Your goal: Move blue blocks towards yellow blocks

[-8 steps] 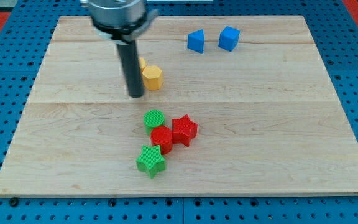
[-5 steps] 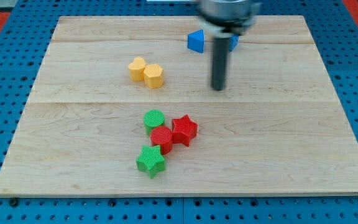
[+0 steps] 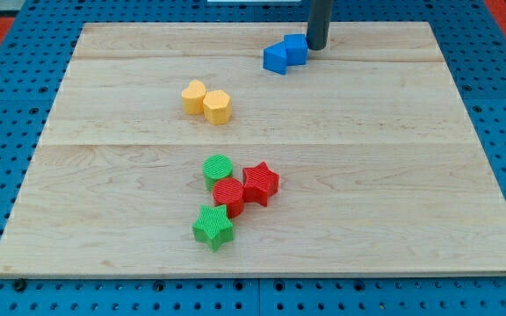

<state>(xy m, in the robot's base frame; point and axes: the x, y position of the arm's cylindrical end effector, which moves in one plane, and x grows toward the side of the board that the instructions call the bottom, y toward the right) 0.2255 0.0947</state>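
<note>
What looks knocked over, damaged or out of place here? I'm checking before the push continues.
Nothing stands out. My tip touches the blue cube, which touches the blue block; the yellow blocks sit intact.

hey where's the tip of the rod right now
My tip is near the view's top, right of centre, against the right side of the blue cube, which touches the blue triangular block.

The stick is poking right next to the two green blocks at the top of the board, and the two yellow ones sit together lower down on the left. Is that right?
Not quite. The blocks beside my tip are blue, not green: a blue cube and a blue triangular block, touching each other. The camera view shows it. The two yellow blocks do sit together lower left.
</note>
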